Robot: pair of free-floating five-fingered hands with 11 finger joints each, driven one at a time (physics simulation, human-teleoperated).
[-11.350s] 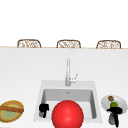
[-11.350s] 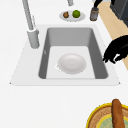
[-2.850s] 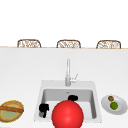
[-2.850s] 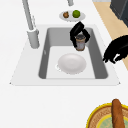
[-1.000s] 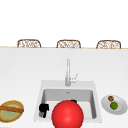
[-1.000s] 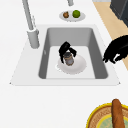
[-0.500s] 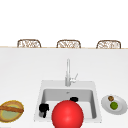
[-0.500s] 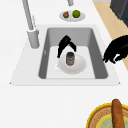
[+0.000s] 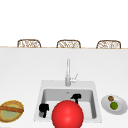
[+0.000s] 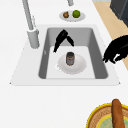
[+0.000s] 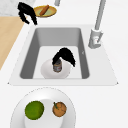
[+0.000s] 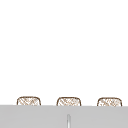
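A small dark jar (image 10: 70, 58) stands upright on a white plate (image 10: 80, 66) on the floor of the sink (image 10: 50, 50). My right hand (image 10: 62, 38) hovers just behind the jar, open, fingers pointing down and clear of it. In the right side view the right hand (image 11: 65, 56) hangs beside the jar (image 11: 57, 67), close to its top. From the front, the right hand (image 9: 76, 97) is over the basin's middle. My left hand (image 9: 43, 109) floats, open, at the sink's front left corner, holding nothing; the left hand (image 10: 117, 51) is beyond the basin's front rim.
A big red ball (image 9: 67, 115) hides the sink's front middle. The faucet (image 9: 67, 72) rises behind the basin. A white plate (image 9: 120, 110) with a lime (image 9: 114, 105) and a brown fruit sits to the right. A yellow-rimmed bowl (image 9: 7, 115) with a loaf sits to the left.
The right hand brought the jar from in front of the right-hand plate into the sink, set it on the white plate, let go, and has lifted away toward the back. The left hand stayed still.
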